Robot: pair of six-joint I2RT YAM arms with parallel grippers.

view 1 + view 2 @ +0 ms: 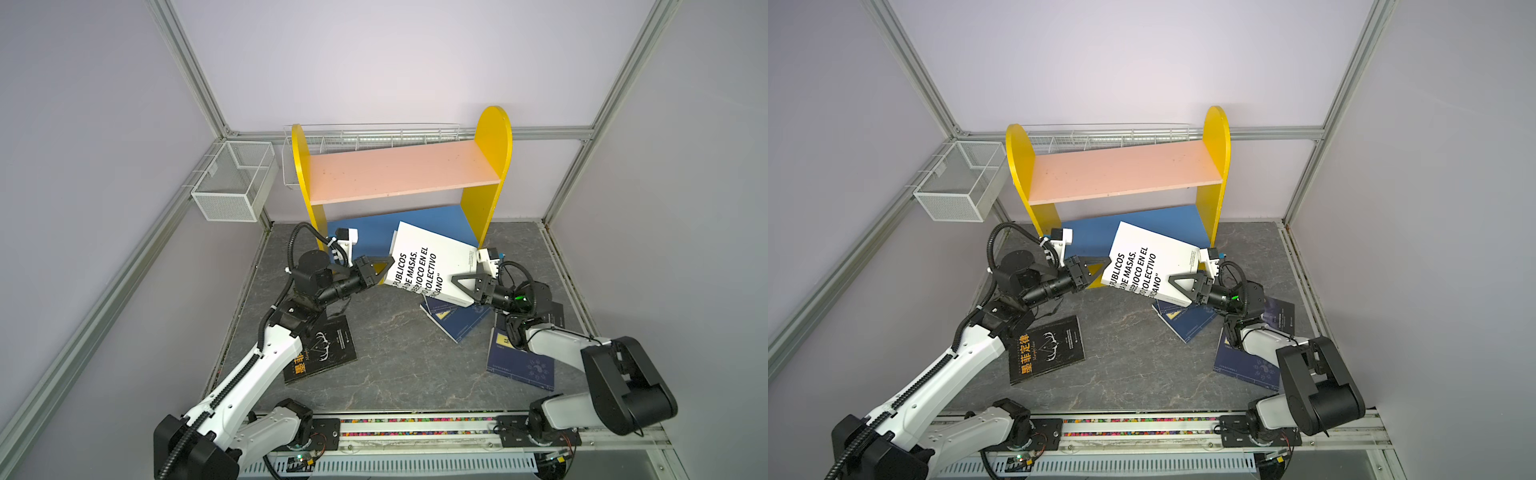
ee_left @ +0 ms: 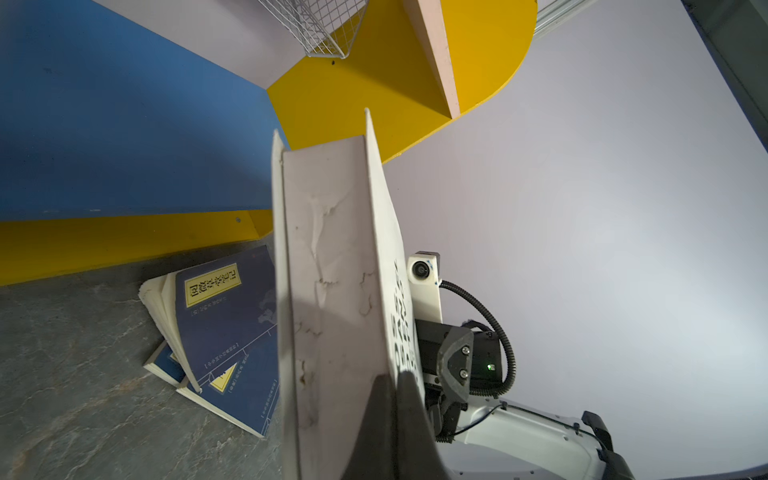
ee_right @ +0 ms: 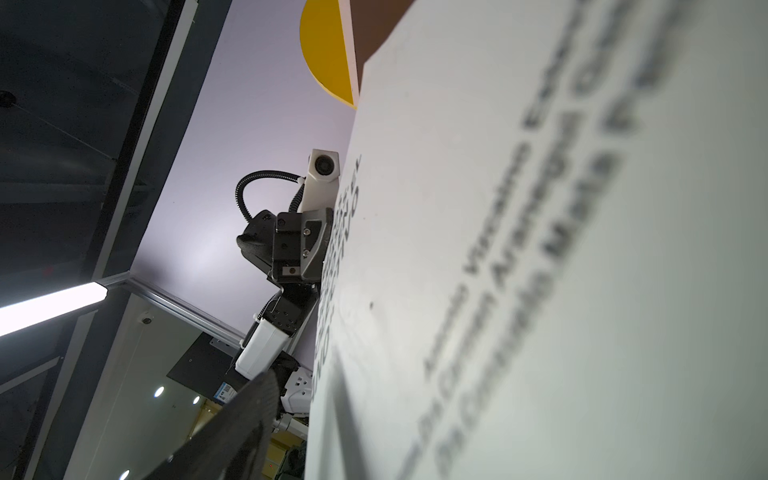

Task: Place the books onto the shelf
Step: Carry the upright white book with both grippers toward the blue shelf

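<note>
The white book [image 1: 432,257] hangs tilted just before the blue lower board [image 1: 365,226] of the shelf [image 1: 486,199], the left gripper [image 1: 384,268] closed against its left edge and the right gripper [image 1: 457,277] astride its right edge, whether pinching it I cannot tell.

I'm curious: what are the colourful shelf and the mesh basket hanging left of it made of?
The shelf looks like painted wood or fibreboard, matte; thick cut edges show. The mesh basket seems white-coated metal wire; you see through its grid.
</note>
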